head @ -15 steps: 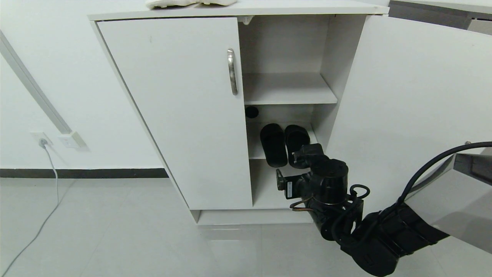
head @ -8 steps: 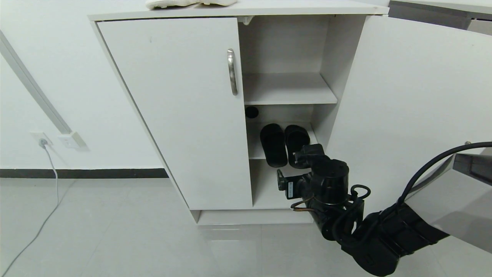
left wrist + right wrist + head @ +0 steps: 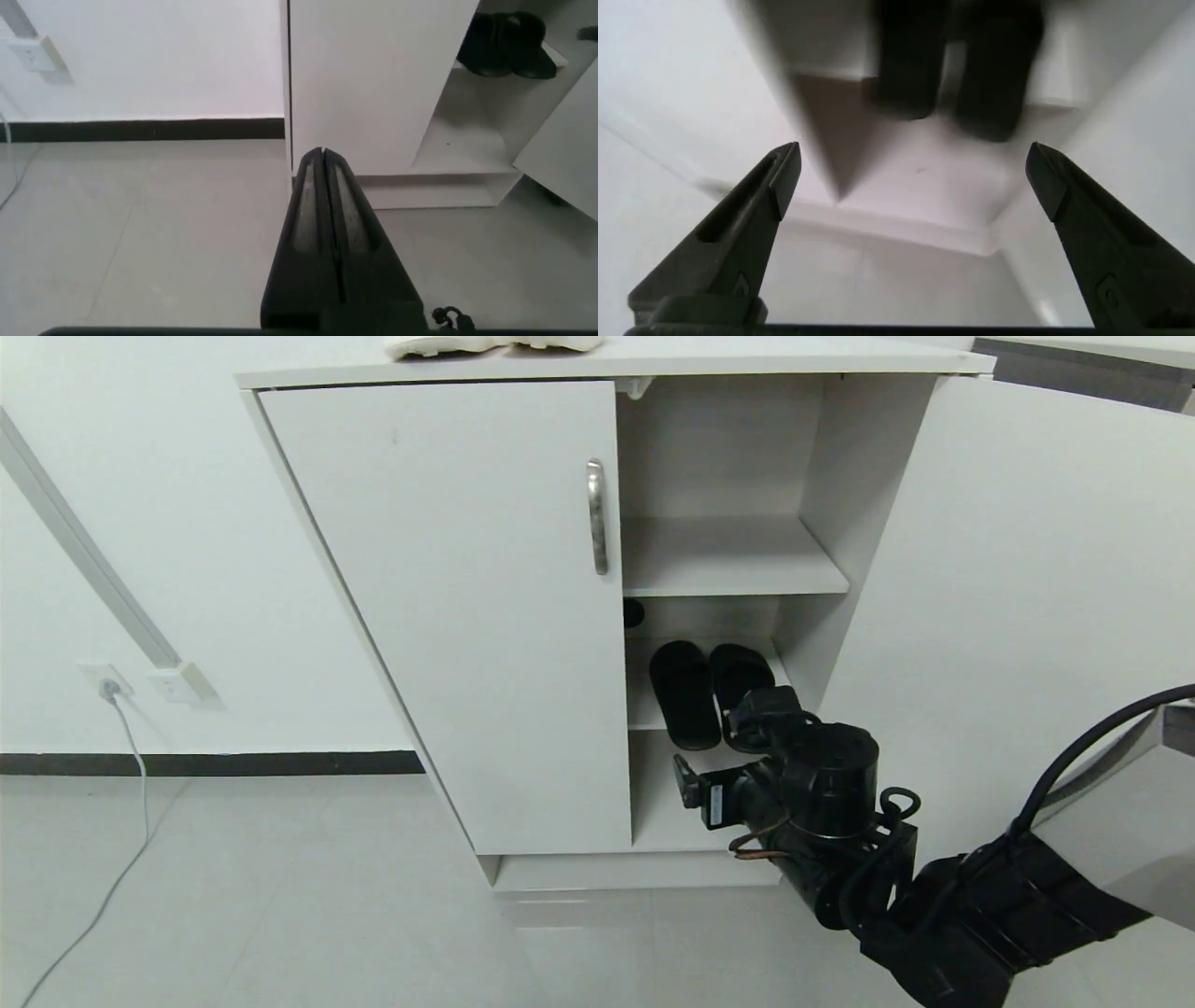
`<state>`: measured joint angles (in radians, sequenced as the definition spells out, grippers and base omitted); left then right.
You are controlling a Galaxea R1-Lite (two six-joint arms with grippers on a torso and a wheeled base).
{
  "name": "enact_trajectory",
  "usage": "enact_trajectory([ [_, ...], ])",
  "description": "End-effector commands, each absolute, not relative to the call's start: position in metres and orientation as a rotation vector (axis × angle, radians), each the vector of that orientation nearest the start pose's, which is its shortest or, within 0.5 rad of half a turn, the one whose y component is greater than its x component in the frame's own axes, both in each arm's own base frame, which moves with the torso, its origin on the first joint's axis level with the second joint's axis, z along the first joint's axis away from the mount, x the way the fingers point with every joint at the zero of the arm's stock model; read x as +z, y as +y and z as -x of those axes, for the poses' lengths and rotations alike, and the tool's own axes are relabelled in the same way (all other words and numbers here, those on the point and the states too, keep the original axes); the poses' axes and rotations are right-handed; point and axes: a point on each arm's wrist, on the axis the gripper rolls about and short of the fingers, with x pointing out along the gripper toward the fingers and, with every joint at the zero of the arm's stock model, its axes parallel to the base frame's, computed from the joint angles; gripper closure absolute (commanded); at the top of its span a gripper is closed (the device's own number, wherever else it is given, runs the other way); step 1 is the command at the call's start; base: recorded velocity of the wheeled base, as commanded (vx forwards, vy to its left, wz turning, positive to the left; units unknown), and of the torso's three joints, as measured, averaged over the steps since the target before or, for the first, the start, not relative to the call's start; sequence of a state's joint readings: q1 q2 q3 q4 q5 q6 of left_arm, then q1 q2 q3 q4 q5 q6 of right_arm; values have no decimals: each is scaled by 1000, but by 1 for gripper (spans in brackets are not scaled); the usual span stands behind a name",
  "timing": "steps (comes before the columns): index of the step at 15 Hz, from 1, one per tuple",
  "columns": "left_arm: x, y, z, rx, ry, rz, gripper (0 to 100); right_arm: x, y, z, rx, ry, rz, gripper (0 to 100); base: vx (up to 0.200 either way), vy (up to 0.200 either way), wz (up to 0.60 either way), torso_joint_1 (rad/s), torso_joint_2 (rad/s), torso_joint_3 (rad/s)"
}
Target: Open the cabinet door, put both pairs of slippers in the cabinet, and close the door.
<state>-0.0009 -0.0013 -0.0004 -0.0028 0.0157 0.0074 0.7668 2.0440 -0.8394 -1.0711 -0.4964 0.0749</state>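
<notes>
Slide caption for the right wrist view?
Right tool open, facing the black slippers on a shelf inside the open cabinet.

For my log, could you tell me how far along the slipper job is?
Done: the right door stands open and the black slippers sit on the middle shelf. In hand: nothing; the right gripper is open and empty in front of that shelf, the left gripper shut above the floor. Left: the white slippers lie on the cabinet top, and the door needs closing.
</notes>
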Motion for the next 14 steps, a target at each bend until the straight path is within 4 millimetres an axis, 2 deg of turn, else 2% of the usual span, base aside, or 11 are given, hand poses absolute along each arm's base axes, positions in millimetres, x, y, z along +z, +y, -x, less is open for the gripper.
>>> enact_trajectory([
  [1, 76, 0, 23, 18, -1, -11, 100, 112, 244, -272, 283, 140, 17, 0, 0, 200, 0, -12, 2, 12],
  [5, 76, 0, 23, 18, -1, -14, 100, 112, 231, -270, 312, 159, 21, 0, 0, 200, 0, 6, 2, 1],
  [8, 76, 0, 23, 18, -2, -2, 100, 107, 229, -267, 333, 181, 32, 0, 0, 200, 0, 5, 2, 1],
  [14, 76, 0, 23, 15, -2, 5, 100, 107, 228, -263, 343, 155, 42, 0, 0, 0, 0, 0, 0, 0],
])
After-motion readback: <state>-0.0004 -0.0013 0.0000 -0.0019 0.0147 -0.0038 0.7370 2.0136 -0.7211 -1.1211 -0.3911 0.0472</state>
